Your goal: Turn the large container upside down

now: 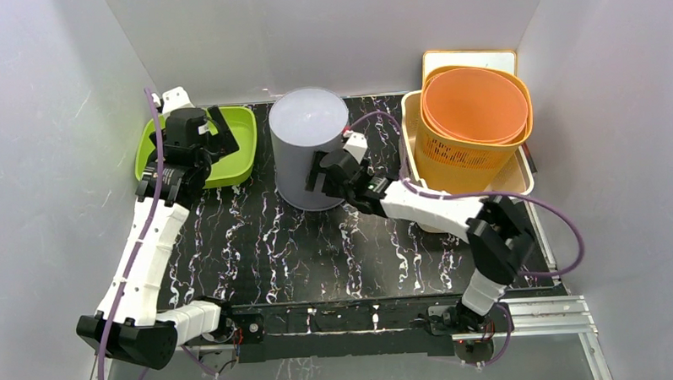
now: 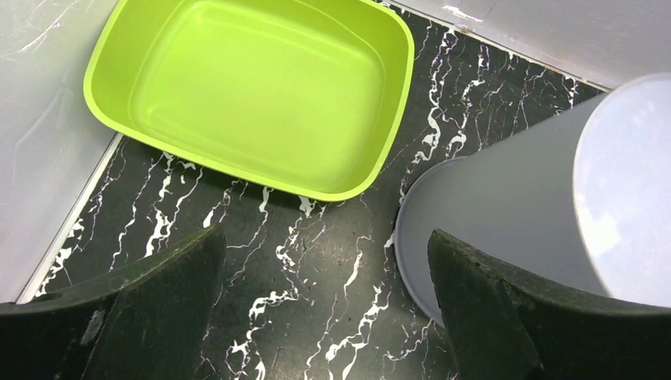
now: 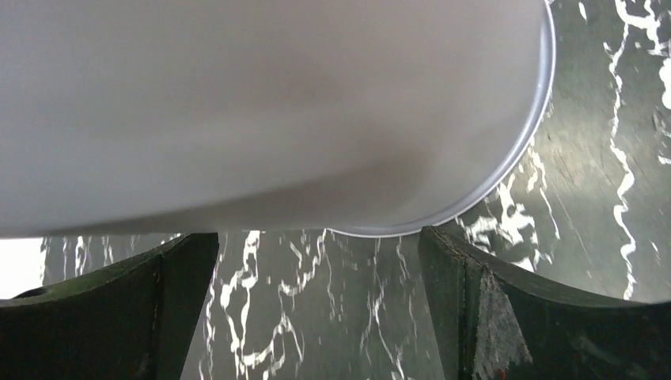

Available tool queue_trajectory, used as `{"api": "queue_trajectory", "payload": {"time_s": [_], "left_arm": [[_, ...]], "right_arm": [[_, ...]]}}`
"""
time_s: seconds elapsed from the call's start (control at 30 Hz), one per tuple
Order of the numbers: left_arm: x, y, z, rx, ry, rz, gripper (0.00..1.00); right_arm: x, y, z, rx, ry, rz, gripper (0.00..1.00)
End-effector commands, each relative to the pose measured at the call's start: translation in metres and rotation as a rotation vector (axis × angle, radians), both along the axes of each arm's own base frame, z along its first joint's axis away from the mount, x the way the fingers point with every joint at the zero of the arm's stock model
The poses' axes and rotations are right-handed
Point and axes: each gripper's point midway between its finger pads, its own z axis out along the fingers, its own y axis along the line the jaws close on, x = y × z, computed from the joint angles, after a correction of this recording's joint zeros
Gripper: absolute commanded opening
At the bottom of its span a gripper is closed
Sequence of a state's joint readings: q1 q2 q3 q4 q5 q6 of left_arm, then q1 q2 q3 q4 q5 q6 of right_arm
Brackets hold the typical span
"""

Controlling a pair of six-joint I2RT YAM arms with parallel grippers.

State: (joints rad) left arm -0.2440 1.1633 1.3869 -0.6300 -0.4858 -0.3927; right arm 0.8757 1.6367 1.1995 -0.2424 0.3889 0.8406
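Two neighbours | green tray [image 1: 245, 147] left of grey container [image 1: 301, 170] | orange basket [image 1: 465, 158] right

Bright, even light comes from above, so shadows are soft and small. In the right wrist view the large container [image 3: 269, 111] is very close and blurry, and the table [image 3: 601, 158] beside it shines a little.
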Motion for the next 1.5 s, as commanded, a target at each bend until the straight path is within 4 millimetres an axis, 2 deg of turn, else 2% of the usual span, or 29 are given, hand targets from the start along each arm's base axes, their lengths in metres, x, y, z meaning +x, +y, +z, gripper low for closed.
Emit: {"api": "queue_trajectory", "payload": {"time_s": [0.0,0.2,0.23,0.3,0.4,0.43,0.63,0.8,0.97,1.13,1.23,1.33,1.47], "left_arm": [[-0.009,0.01,0.011,0.019,-0.04,0.024,0.98],[-0.012,0.005,0.011,0.002,-0.042,-0.001,0.98],[-0.012,0.005,0.011,-0.003,-0.04,-0.003,0.98],[-0.015,0.004,0.011,-0.013,-0.042,-0.007,0.98],[-0.02,0.003,0.011,-0.021,-0.044,-0.013,0.98],[-0.022,0.004,0.01,-0.02,-0.042,-0.012,0.98],[-0.028,0.006,0.001,-0.016,-0.019,-0.008,0.98],[-0.031,0.005,-0.007,-0.022,0.001,-0.013,0.98],[-0.033,0.005,-0.015,-0.014,0.016,-0.015,0.98],[-0.03,0.003,-0.025,-0.012,0.04,-0.025,0.98],[-0.027,0.0,-0.024,-0.023,0.039,-0.033,0.98],[-0.022,-0.003,-0.022,-0.025,0.028,-0.043,0.98],[-0.014,-0.005,-0.025,-0.012,0.04,-0.055,0.99]], "right_arm": [[0.053,0.032,0.034,0.131,-0.121,-0.075,0.98],[0.121,0.052,0.033,0.085,-0.211,-0.116,0.98],[0.137,0.053,0.04,0.085,-0.238,-0.13,0.98],[0.16,0.053,0.044,0.062,-0.274,-0.151,0.98],[0.191,0.049,0.044,0.042,-0.316,-0.185,0.98],[0.201,0.049,0.039,0.038,-0.323,-0.192,0.98],[0.238,0.063,0.039,0.103,-0.417,-0.129,0.98],[0.262,0.079,0.028,0.186,-0.451,-0.043,0.98],[0.279,0.093,0.025,0.217,-0.518,0.013,0.98],[0.289,0.086,0.035,0.223,-0.532,-0.023,0.98],[0.277,0.072,0.038,0.185,-0.491,-0.052,0.98],[0.26,0.048,0.049,0.155,-0.477,-0.101,0.98],[0.236,0.019,0.08,0.1,-0.487,-0.124,0.98]]}}
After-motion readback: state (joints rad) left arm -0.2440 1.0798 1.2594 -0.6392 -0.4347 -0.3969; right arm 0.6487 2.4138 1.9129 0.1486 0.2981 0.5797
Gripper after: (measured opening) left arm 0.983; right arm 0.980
